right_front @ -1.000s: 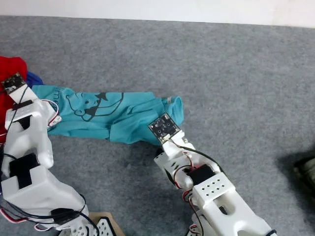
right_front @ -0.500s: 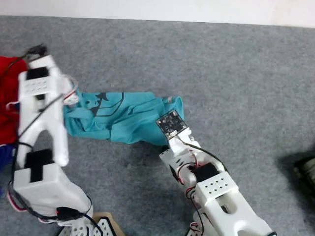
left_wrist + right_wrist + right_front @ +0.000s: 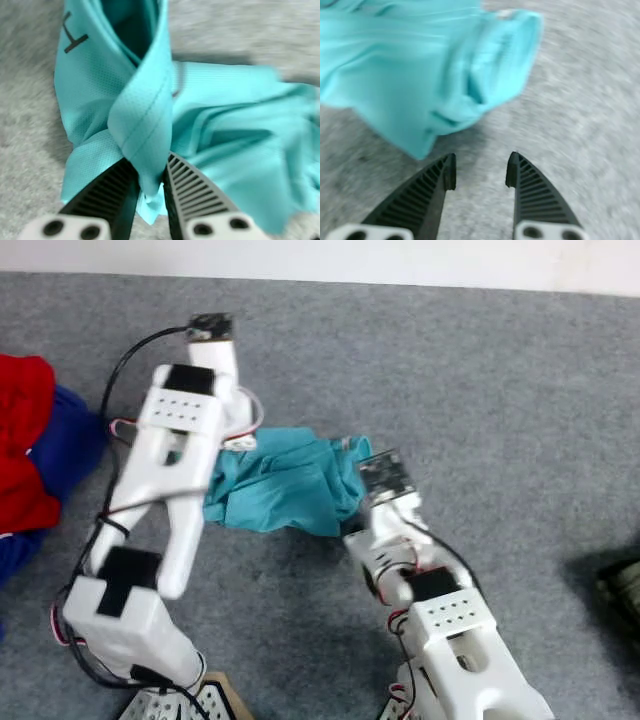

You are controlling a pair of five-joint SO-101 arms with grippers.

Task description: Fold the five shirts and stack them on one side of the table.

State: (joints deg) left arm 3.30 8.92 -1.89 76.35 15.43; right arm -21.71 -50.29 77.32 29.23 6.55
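Teal shirt (image 3: 285,485) is bunched up mid-way across the grey surface (image 3: 500,390), and the left gripper (image 3: 149,167) is clamped on a fold of it. Right gripper (image 3: 481,160) hangs open just beside the shirt's other end. Red and blue shirts (image 3: 30,450) are heaped at the edge, past the left arm.

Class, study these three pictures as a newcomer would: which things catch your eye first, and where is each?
A crumpled teal shirt lies in the middle of the grey table, one fold pinched in the left gripper. The right gripper hangs open over the table just beside it. A red shirt and a blue shirt are heaped at the high view's left edge.
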